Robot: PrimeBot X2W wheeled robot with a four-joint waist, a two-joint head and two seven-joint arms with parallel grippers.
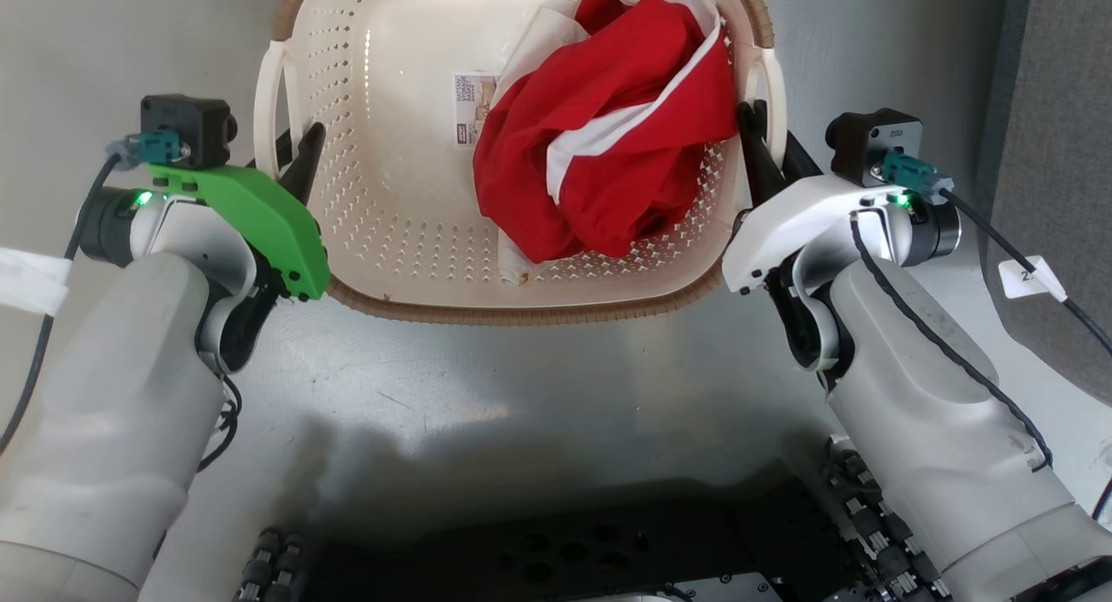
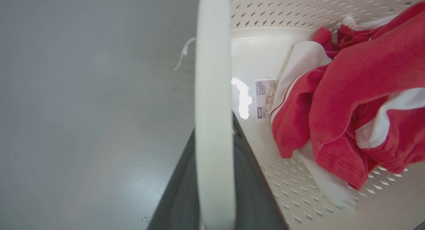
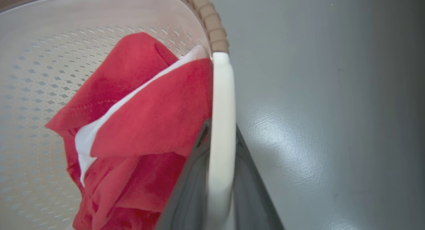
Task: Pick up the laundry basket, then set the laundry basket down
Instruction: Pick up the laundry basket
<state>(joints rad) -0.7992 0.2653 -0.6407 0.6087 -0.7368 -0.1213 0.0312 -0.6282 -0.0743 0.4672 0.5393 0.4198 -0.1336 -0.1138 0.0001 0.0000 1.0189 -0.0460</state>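
Note:
The cream-white perforated laundry basket (image 1: 521, 311) with its brown woven-look rim lies between my arms, a label sticker (image 1: 473, 107) on its inner bottom. A red and white garment (image 1: 608, 150) is heaped in its right half. My left gripper (image 1: 300, 155) is shut on the basket's left handle (image 1: 265, 107). My right gripper (image 1: 756, 142) is shut on the right handle (image 1: 773, 89). In the left wrist view the white handle (image 2: 212, 90) runs between my dark fingers (image 2: 179, 196). The right wrist view shows the other handle (image 3: 222, 90) clamped the same way, the garment (image 3: 149, 117) beside it. Whether the basket touches the floor I cannot tell.
Grey glossy floor (image 1: 486, 385) surrounds the basket. My dark wheeled base (image 1: 556, 550) sits at the bottom of the head view. A grey panel (image 1: 1060, 150) stands at the right, with a tagged cable (image 1: 1029, 276) hanging before it. A white thread (image 2: 182, 55) lies on the floor.

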